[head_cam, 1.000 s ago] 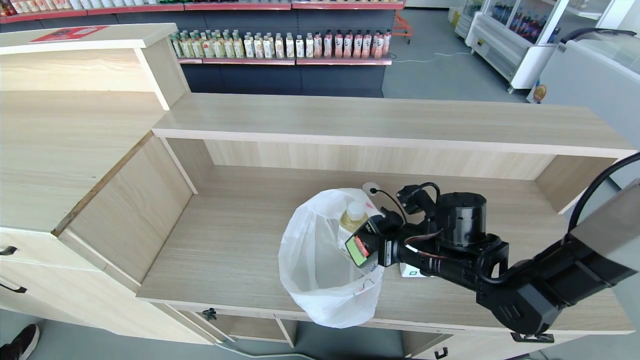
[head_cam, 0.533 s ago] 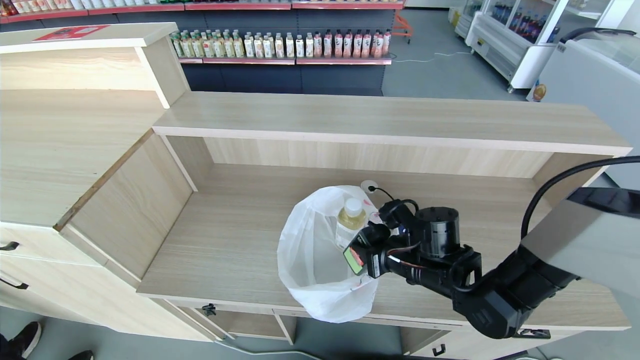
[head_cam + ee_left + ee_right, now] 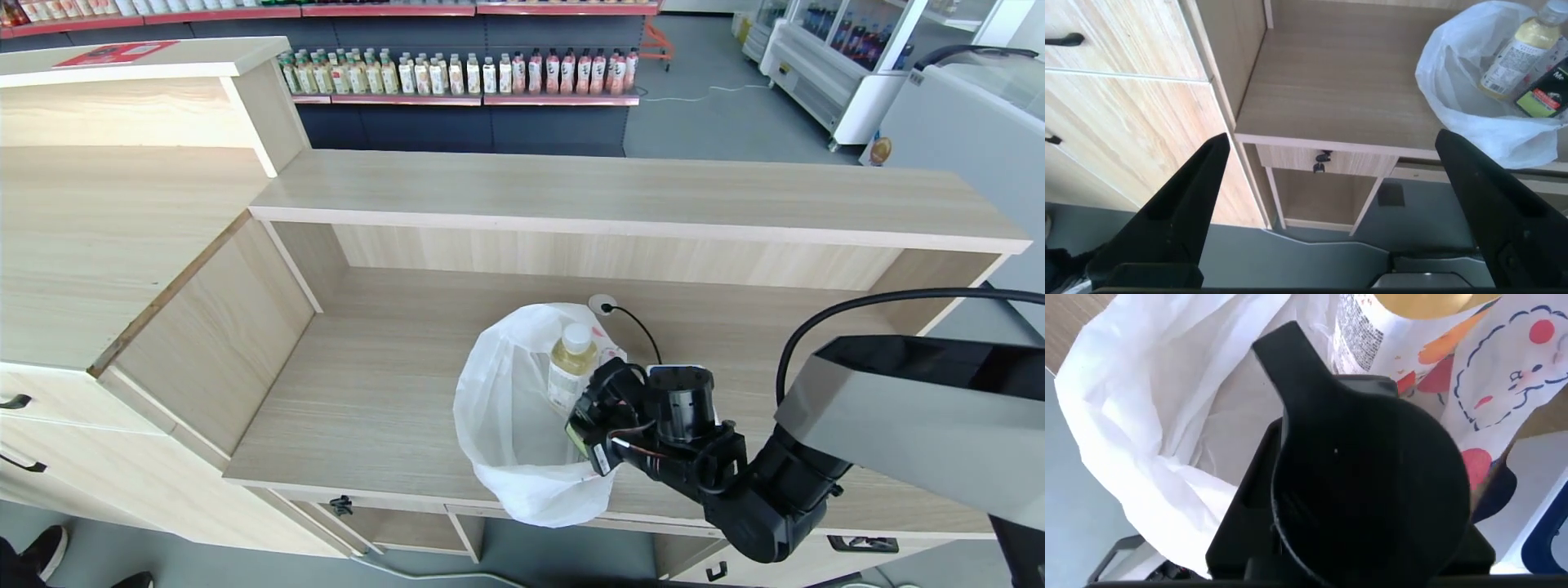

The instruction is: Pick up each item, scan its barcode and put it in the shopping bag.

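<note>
A white shopping bag [image 3: 514, 425] stands open at the counter's front edge. Inside it is an upright bottle of yellow drink with a white cap [image 3: 570, 363]. My right gripper [image 3: 588, 425] is over the bag's right rim, shut on a black box with a green and red face [image 3: 575, 434], which dips into the bag's mouth beside the bottle. From the left wrist view the bag [image 3: 1462, 90], the bottle [image 3: 1523, 49] and the box [image 3: 1542, 100] appear on the counter. My left gripper [image 3: 1343, 220] hangs open in front of the counter, above its top, with nothing between its fingers [image 3: 1184, 212].
A white device [image 3: 653, 372] with a black cable [image 3: 637, 322] lies behind the right wrist on the wooden counter [image 3: 367, 384]. A raised shelf [image 3: 620, 196] runs along the back and a side panel [image 3: 220, 335] closes the left. Drawers [image 3: 1118, 98] sit below.
My right arm has come down and towards the counter's front, lowering the black box from above the bag into its mouth. The bag and bottle have stayed put.
</note>
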### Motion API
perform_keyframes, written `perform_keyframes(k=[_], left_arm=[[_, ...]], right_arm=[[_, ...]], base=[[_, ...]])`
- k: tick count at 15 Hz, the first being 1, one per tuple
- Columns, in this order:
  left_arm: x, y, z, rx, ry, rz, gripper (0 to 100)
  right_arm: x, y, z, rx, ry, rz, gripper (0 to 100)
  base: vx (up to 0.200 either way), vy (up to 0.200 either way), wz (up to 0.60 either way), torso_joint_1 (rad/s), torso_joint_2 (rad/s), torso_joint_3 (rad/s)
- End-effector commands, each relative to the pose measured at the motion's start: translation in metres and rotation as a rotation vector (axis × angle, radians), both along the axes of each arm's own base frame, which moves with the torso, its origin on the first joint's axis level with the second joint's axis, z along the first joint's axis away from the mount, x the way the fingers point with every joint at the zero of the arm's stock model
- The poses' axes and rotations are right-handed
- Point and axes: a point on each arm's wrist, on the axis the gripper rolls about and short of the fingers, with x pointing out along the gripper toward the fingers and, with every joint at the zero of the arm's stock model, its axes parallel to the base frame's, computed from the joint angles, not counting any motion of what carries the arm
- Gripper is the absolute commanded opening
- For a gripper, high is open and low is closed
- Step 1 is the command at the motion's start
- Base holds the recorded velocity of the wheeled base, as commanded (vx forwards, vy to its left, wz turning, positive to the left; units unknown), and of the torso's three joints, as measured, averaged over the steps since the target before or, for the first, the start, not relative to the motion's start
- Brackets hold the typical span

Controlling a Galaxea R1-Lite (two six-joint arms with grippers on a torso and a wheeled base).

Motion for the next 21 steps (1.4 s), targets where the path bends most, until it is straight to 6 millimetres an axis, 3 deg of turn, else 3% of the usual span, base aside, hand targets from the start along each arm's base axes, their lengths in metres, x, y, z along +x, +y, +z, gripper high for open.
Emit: perform_keyframes(k=[1,2,3,7,11,13,16,19,21], left_arm=[[0.000,0.000,0.000,0.000,0.000,0.000,100],[0.000,0.000,0.000,0.000,0.000,0.000,100],[0.000,0.000,0.000,0.000,0.000,0.000,100],[0.000,0.000,0.000,0.000,0.000,0.000,100],[0.000,0.000,0.000,0.000,0.000,0.000,100],[0.000,0.000,0.000,0.000,0.000,0.000,100],[0.000,0.000,0.000,0.000,0.000,0.000,100],[0.000,0.000,0.000,0.000,0.000,0.000,100],[0.000,0.000,0.000,0.000,0.000,0.000,100]], right_arm=[[0.002,0.003,-0.009,-0.016,0.009,0.007,0],[0.002,0.003,-0.010,-0.021,0.008,0.009,0],[0.003,0.003,-0.010,-0.024,0.006,0.012,100],[0.002,0.004,-0.004,0.005,0.003,0.013,100],[-0.006,-0.006,0.057,0.234,0.007,-0.026,100],[-0.018,-0.024,0.075,0.261,0.046,-0.066,100],[-0.044,-0.066,0.109,0.283,0.011,-0.137,100],[-0.099,-0.109,0.153,0.268,-0.060,-0.305,100],[-0.125,-0.141,0.162,0.251,-0.125,-0.541,100]], base=[[0.000,0.000,0.00,0.000,0.00,0.000],[0.000,0.000,0.00,0.000,0.00,0.000],[0.000,0.000,0.00,0.000,0.00,0.000],[0.000,0.000,0.00,0.000,0.00,0.000],[0.000,0.000,0.00,0.000,0.00,0.000],[0.000,0.000,0.00,0.000,0.00,0.000],[0.000,0.000,0.00,0.000,0.00,0.000],[0.000,0.000,0.00,0.000,0.00,0.000],[0.000,0.000,0.00,0.000,0.00,0.000]])
